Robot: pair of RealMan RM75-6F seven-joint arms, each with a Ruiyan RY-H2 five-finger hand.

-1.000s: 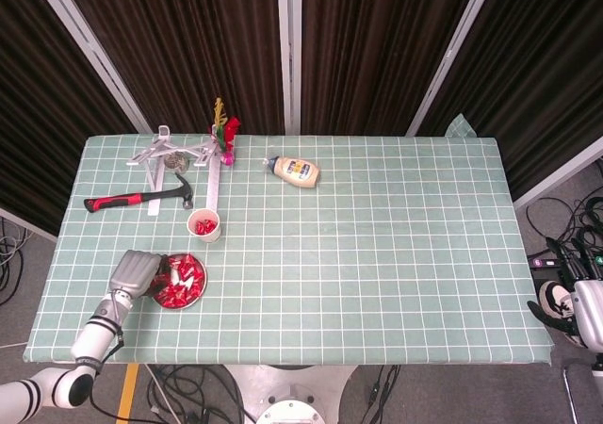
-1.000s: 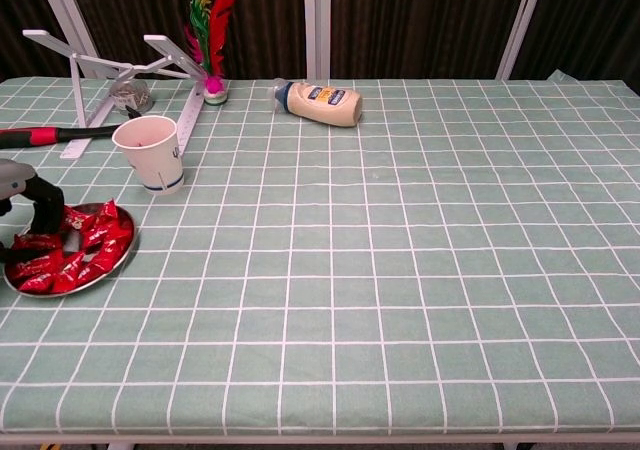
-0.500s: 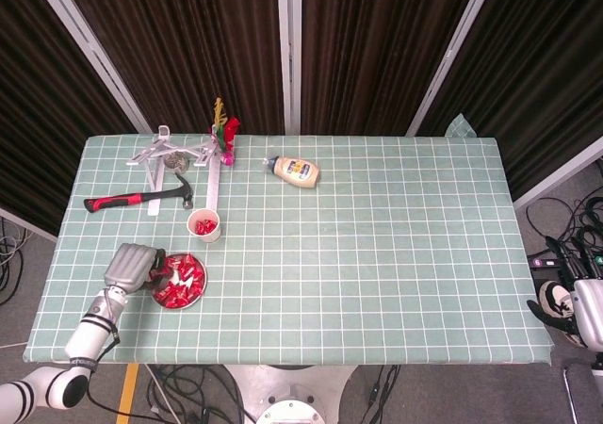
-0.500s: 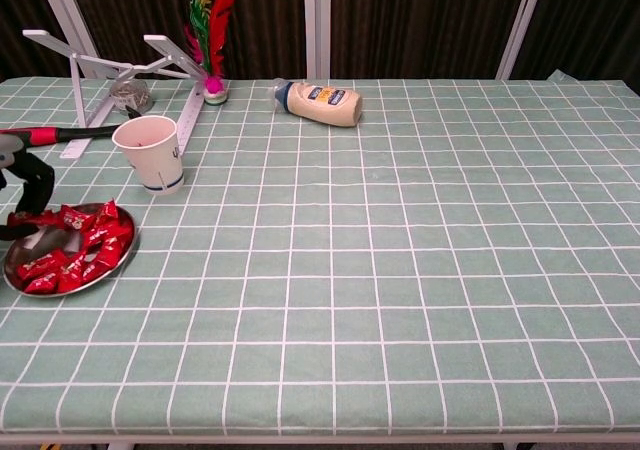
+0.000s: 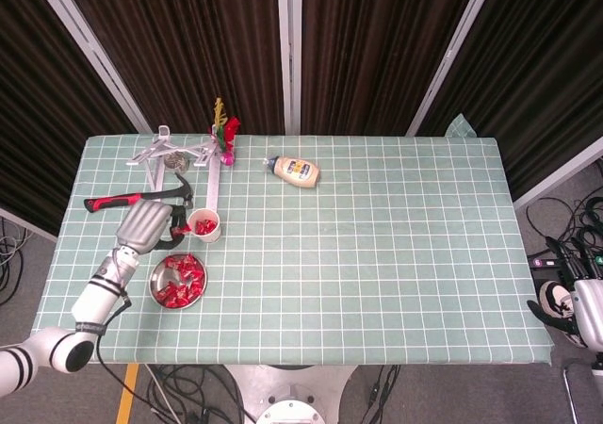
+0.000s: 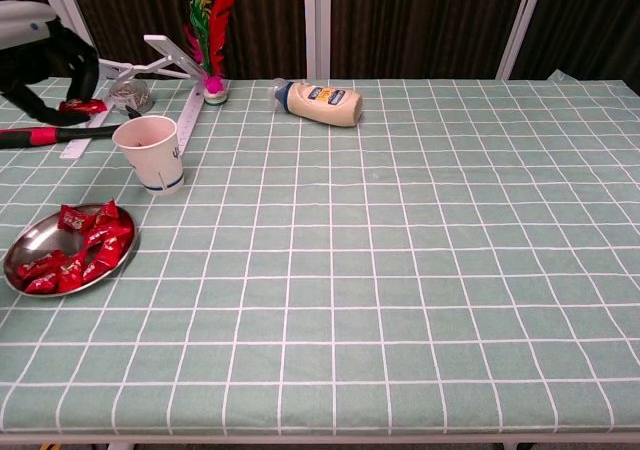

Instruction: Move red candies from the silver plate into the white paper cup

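left hand (image 6: 45, 58) raised far-left, fingers pinching a red candy (image 6: 82, 105) | silver plate (image 6: 30, 240) of candies near-left | white paper cup (image 6: 150, 152) beyond it | bottle (image 6: 320, 103) label unreadable | right hand off the table's right edge

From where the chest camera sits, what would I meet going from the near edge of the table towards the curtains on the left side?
Silver plate of red candies → white paper cup → hammer → white stand → feathered shuttlecock. Above the hammer, the left hand pinches a candy.
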